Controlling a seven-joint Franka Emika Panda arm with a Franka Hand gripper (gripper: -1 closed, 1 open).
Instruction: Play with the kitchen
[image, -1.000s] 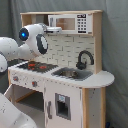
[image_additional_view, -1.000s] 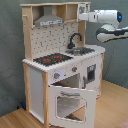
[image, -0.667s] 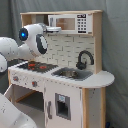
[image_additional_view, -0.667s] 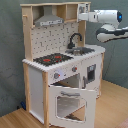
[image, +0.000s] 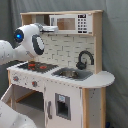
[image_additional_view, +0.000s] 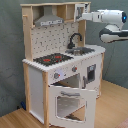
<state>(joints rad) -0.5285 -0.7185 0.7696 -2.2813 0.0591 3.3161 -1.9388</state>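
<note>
The kitchen (image: 70, 50) (image_additional_view: 37, 80) is a tall toy of pale wood and white panels. It has a red-ringed black hob (image: 37, 65) (image_additional_view: 52, 59), a sink (image: 70, 74) with a black faucet (image: 84, 59) (image_additional_view: 75, 40), and a grey hood (image_additional_view: 50, 20). Its windowed oven door (image_additional_view: 70, 102) hangs open, swung out from its left edge. My gripper (image: 50, 29) (image_additional_view: 84, 16) is up at the top shelf, by the white microwave (image: 70, 23). It holds nothing there.
The white arm (image: 30, 42) (image_additional_view: 112, 17) reaches in over the counter from the first exterior view's left and the second exterior view's right. A grey curtain (image_additional_view: 10, 50) hangs behind the kitchen. The floor (image_additional_view: 110, 110) is wooden.
</note>
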